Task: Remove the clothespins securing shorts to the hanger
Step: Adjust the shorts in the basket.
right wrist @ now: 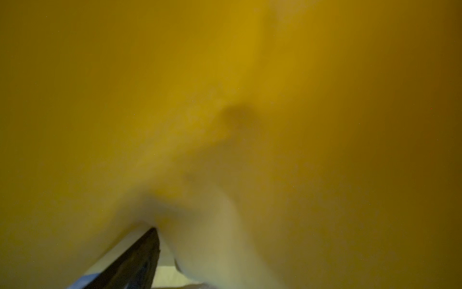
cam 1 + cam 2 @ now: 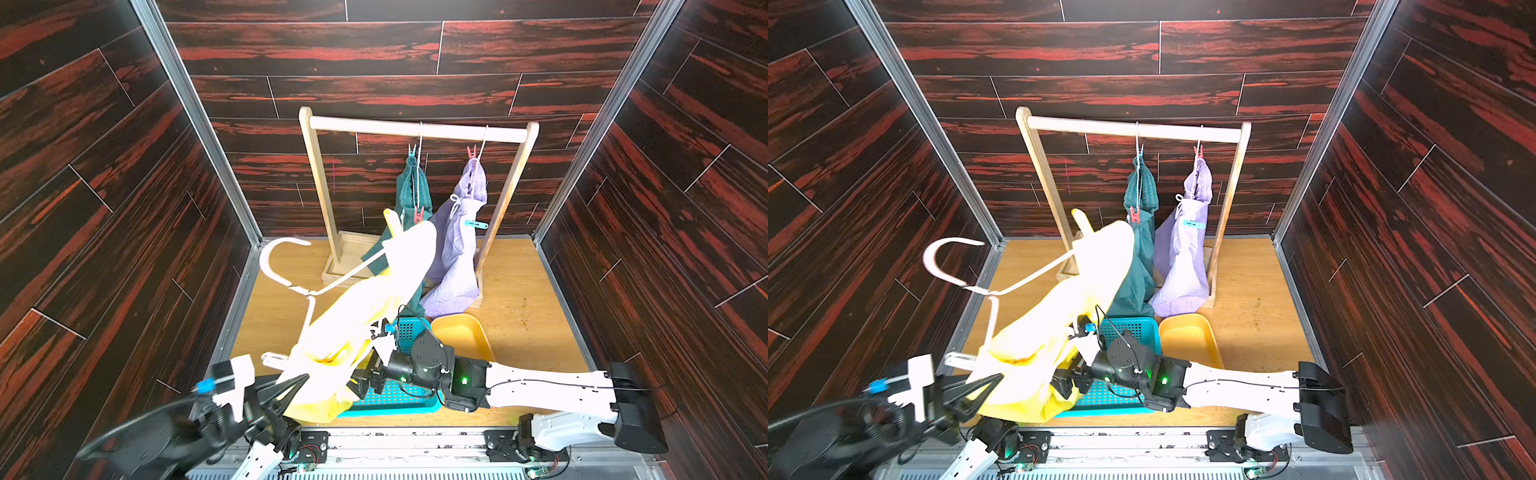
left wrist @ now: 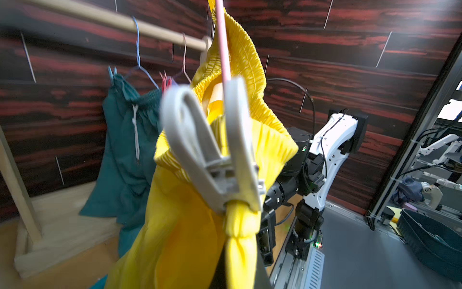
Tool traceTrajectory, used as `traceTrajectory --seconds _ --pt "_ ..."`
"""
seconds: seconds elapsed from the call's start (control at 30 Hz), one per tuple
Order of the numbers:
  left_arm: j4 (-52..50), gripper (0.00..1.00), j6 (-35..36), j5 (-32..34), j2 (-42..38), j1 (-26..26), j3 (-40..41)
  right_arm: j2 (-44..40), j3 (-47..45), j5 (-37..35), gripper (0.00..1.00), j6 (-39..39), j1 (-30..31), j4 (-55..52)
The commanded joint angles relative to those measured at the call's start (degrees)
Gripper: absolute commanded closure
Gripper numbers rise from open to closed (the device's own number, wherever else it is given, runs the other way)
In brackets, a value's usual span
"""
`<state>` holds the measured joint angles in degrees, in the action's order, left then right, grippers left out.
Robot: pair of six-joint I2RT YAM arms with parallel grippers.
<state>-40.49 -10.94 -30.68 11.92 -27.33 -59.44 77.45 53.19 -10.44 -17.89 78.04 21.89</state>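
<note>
Far left, the left gripper (image 2: 306, 376) is seen clenched tight, tips dug into the bottom of the yellow shorts (image 2: 353, 316). Whether the wire is pinched along with the fabric can't be told. The pink hanger (image 2: 262, 262) is held up off the rack, hook out in open air, with the yellow shorts draped along it.

Right in front of the left wrist camera, a pale clothespin (image 3: 225, 172) is clamped on bunched yellow fabric, and the hanger wire is seen passing just behind it. At the far end of the same hanger a yellow clothespin (image 2: 391, 220) is seen sticking up.

The right gripper (image 2: 365, 380) is buried in yellow fabric over the teal basket (image 2: 399, 397), jaws spread wide. Only one finger (image 1: 135, 262) is shown in its wrist view, and nothing can be made out between the jaws.

On the wooden rack (image 2: 415, 129) the teal shorts (image 2: 409, 195) are pinned by a light blue clothespin (image 2: 412, 150) up top and a red clothespin (image 2: 419, 214) lower down. An orange tray (image 2: 461, 336) is parked beside the basket.

Furthest right, the lavender shorts (image 2: 455, 257) are hung with a second red clothespin (image 2: 471, 151) on top and a second light blue clothespin (image 2: 476, 224) lower down.
</note>
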Motion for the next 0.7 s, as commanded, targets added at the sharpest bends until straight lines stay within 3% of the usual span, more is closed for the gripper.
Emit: traceTrajectory --seconds 0.0,0.07,0.2,0.33,0.67 --pt "2.7 1.0 0.5 -2.1 3.3 0.2 1.6 -3.7 -1.7 -6.5 0.02 -2.3 -0.2 -3.0" --pt "3.5 1.0 0.9 -2.0 4.3 0.2 2.8 -4.4 -2.9 -4.1 0.02 -5.7 -2.5 -5.8" --pt "-0.9 1.0 6.3 2.8 6.6 0.2 3.0 -6.1 -10.5 12.4 0.02 -17.9 -13.1 -1.5" --pt "-3.8 1.0 10.1 7.2 10.4 0.1 3.0 -6.7 -11.6 15.8 0.01 -15.9 -15.8 -5.5" --pt "10.7 1.0 11.4 0.9 21.6 0.1 7.4 -5.1 -12.1 26.7 0.02 -13.8 -23.4 -12.6"
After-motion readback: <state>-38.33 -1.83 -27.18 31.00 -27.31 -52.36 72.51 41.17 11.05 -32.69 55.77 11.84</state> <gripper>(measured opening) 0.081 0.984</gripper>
